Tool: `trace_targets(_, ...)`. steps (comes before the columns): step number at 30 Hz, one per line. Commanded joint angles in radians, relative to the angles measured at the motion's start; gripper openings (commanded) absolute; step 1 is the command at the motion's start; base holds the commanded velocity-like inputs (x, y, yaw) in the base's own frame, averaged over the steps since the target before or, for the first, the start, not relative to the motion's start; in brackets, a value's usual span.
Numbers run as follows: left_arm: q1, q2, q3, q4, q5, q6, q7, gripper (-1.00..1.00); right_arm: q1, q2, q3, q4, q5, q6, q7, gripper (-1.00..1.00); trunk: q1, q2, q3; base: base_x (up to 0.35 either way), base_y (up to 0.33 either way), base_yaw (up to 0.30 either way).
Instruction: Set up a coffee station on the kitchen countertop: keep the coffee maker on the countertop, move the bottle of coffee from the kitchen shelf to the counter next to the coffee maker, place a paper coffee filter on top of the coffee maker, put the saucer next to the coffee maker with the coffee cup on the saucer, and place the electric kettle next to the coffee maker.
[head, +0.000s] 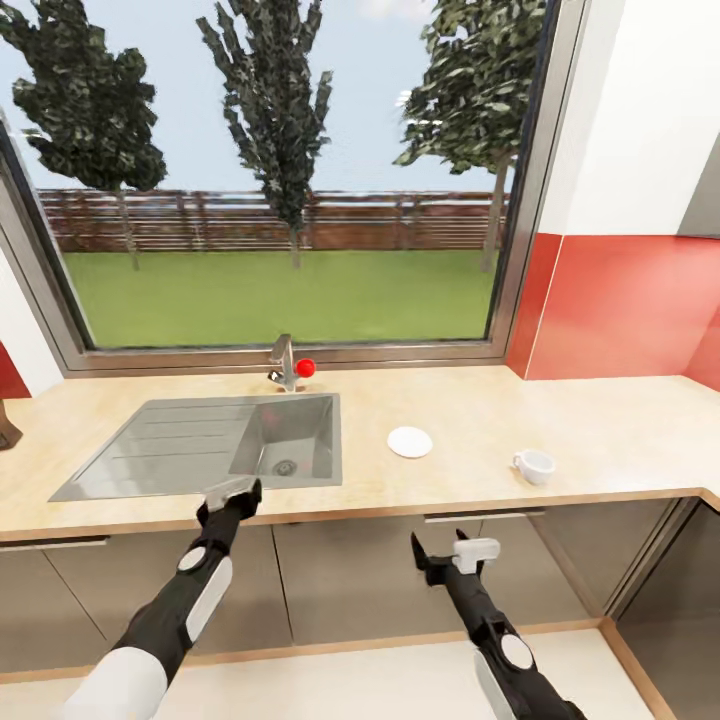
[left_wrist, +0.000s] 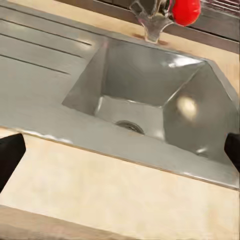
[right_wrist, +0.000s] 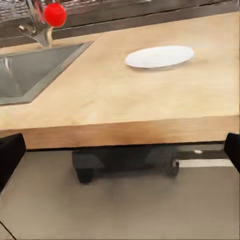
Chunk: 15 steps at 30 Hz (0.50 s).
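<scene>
Facing the long tan wood-grain surface (head: 560, 420), both arms low, nothing gripped.

Small flat round white saucer (head: 410, 441) lies at twelve o'clock from my right end effector (head: 447, 555), the plain white cup (head: 535, 465) at two o'clock. Left end effector (head: 232, 492) hangs by the steel sink (head: 200, 445). Both look spread apart. I judge the cup-and-saucer step next: right arm lifts, reaches for the cup.

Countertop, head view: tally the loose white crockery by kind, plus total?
saucer: 1
coffee cup: 1
Total: 2

Both sit on the kitchen countertop to the right of the sink, apart from each other; the cup is not on the saucer.
</scene>
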Motion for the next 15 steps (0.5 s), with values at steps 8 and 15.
trace_targets(8, -0.231, -0.005, -0.007, -0.017, 0.038, 0.4, -0.026, 1.0, -0.193, 0.0, -0.004, -0.032, -0.037, 0.261, 0.007, 1.0, 0.001, -0.002, -0.002, 0.0, 0.0, 0.0)
trace_targets(15, -0.404, 0.0, -0.004, 0.017, 0.075, 0.695, -0.113, 1.0, -0.362, 0.0, -0.005, -0.032, -0.054, 0.55, -0.088, 1.0, 0.001, -0.002, -0.002, 0.0, 0.0, 0.0)
